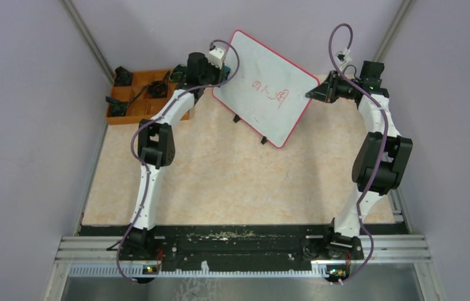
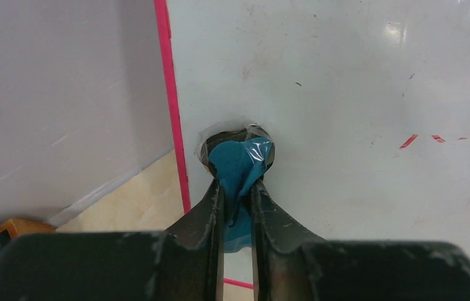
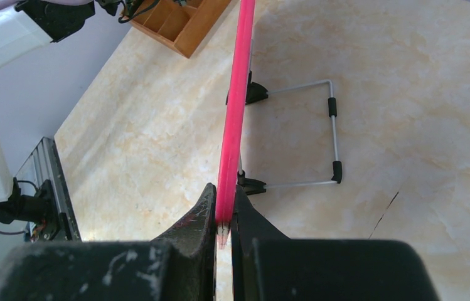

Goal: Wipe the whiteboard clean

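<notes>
The whiteboard [image 1: 263, 78] stands tilted near the far edge of the table [image 1: 232, 182], about mid-width, propped on a wire stand [image 3: 332, 125].

My right gripper [image 3: 223, 216] is clamped on the pink frame [image 3: 235, 94] at the board's right edge. I judge this is to brace the board against wiping force.

My left gripper [image 2: 237, 188] is closed on a teal pad [image 2: 238, 163] wrapped in clear film. The pad's tip is at the board face, just beside the left frame edge. The red characters [image 1: 270, 94] lie near the middle of the board and are unerased.

Limits of view:
- Whether the pad presses or only touches: cannot tell.
- Whether the pad is cloth or foam: unclear.
- The characters are too small to read.
</notes>
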`<state>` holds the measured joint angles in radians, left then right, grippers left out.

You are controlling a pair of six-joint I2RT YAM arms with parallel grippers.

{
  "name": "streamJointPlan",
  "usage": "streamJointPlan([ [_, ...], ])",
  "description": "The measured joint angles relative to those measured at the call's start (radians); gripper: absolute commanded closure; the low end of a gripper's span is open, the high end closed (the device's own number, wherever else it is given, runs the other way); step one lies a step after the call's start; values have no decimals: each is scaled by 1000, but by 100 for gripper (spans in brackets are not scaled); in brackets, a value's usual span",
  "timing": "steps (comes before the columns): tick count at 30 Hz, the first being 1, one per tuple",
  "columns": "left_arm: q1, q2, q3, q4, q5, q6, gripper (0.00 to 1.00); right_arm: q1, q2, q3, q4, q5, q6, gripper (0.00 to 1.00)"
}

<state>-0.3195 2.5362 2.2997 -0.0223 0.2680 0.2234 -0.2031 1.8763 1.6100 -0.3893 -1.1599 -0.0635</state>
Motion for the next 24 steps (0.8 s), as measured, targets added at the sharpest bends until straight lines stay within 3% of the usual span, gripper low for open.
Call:
streamJointPlan([
  [9,-60,5,-10,49,-21,16,100,0,-2,0,-8,0,4,100],
  [14,-99,-51,-89,68,-22,14,100,0,-3,0,-20,5,2,100],
  [24,-244,-158,-171,49,76,-43,100,0,-4,0,-24,7,-2,100],
])
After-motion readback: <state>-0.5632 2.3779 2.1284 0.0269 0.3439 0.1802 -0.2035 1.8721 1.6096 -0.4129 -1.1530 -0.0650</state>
